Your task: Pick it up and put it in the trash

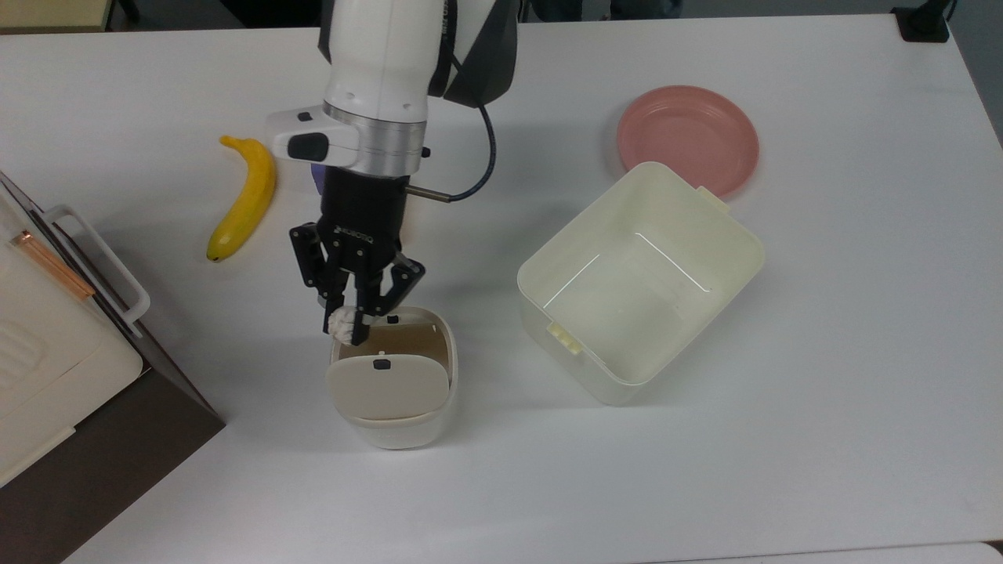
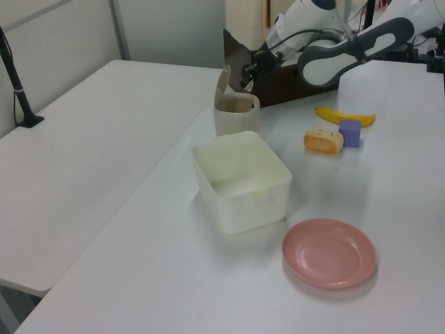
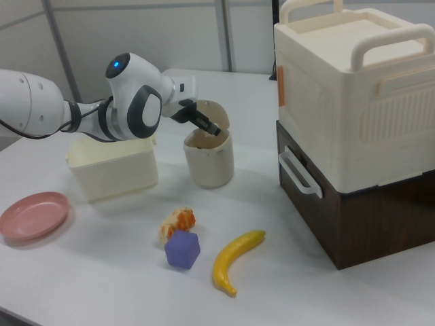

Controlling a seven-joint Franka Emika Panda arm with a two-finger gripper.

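Note:
The small crumpled white paper ball [image 1: 342,320] sits between the black fingers of my gripper [image 1: 352,327], which is starting to open. In the top view the gripper hangs over the upper left rim of the trash [image 1: 401,430], a small cream bin whose beige flap lid [image 1: 387,385] is swung up, leaving the brown inside open. The left view has the gripper [image 2: 247,77] just above the bin [image 2: 236,122], beside the raised flap. Seen from the right view, the gripper [image 3: 215,130] tips over the bin's [image 3: 209,168] mouth.
A large cream tub [image 1: 740,233] stands at the top view's right of the bin, with a pink plate [image 1: 688,135] behind it. A banana [image 1: 244,196], a bread piece [image 2: 323,140] and a purple block [image 2: 350,132] lie near the arm. A cream box on a dark cabinet [image 1: 94,439] fills the top view's left edge.

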